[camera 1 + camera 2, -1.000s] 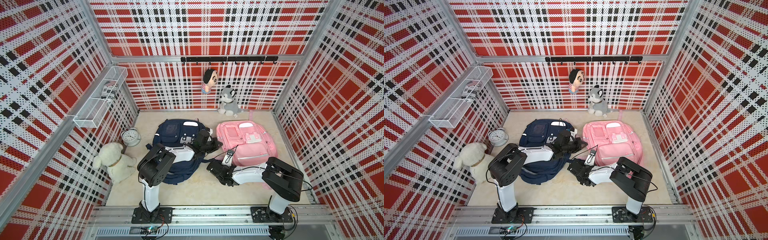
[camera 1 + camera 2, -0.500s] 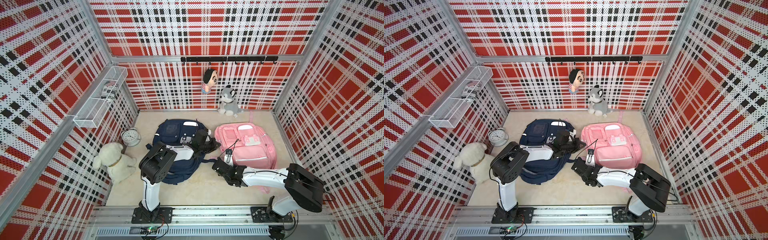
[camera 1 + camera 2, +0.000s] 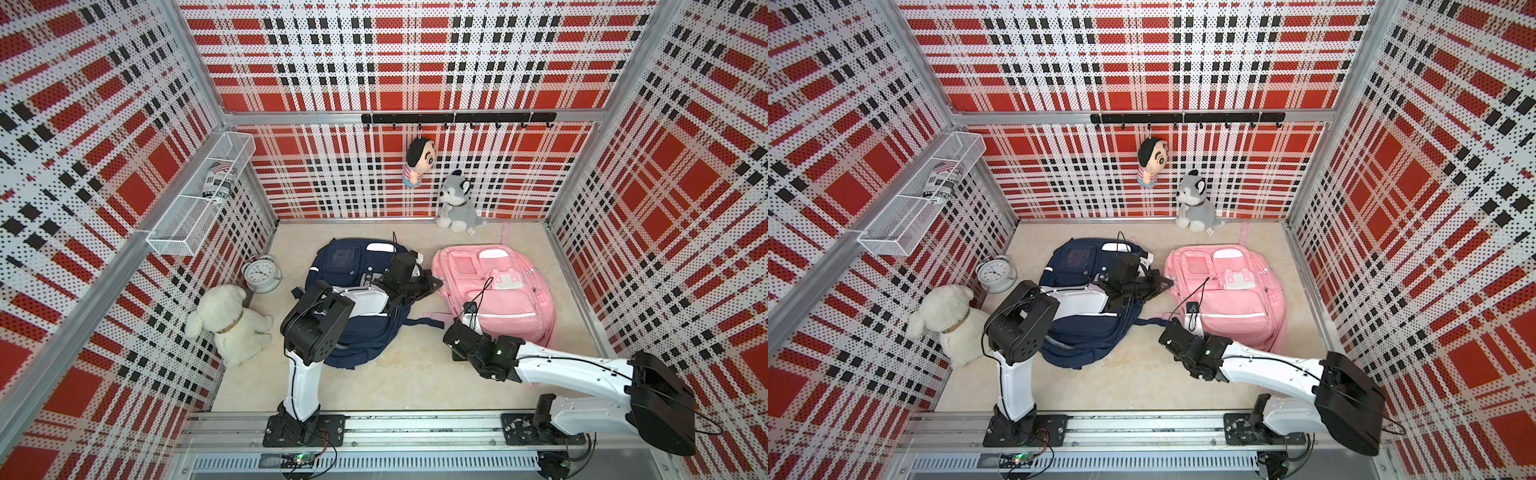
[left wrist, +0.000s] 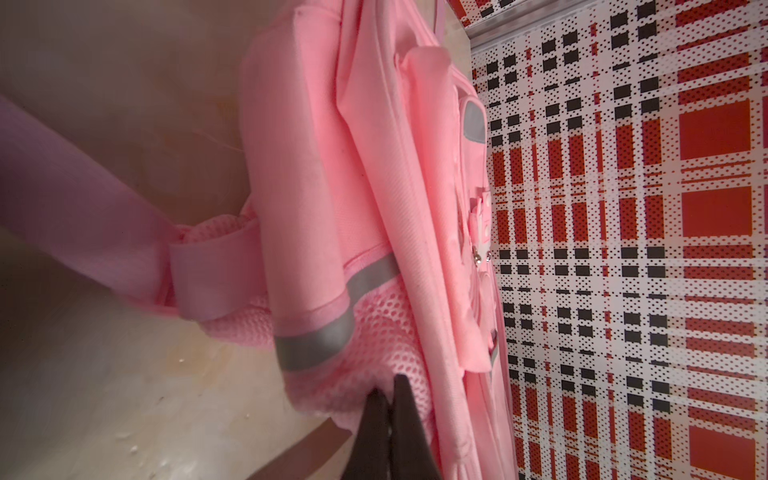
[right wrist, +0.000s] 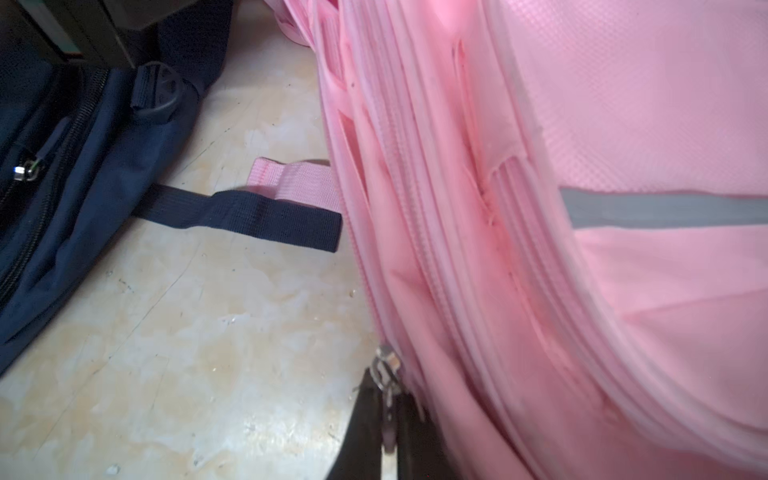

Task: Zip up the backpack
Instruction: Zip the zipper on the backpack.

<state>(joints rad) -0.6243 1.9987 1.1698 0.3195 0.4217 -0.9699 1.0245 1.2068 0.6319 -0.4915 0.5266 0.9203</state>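
On the tabletop (image 3: 415, 382) I see the pink backpack (image 3: 505, 295) lying flat just beside the navy backpack (image 3: 365, 332). My left tool (image 4: 386, 401) is pinched together on the pink mesh side. My right tool (image 5: 388, 405) is clamped on the zipper pull (image 5: 385, 368) at the pink bag's near corner.

1. Top views: high above rail (image 3: 415, 424), facing down into booth (image 3: 395, 62); near-identical scene.
2. Left wrist: close along pink backpack (image 4: 316, 187) side.
3. Right wrist: close on same backpack's zipper pull (image 5: 385, 368).
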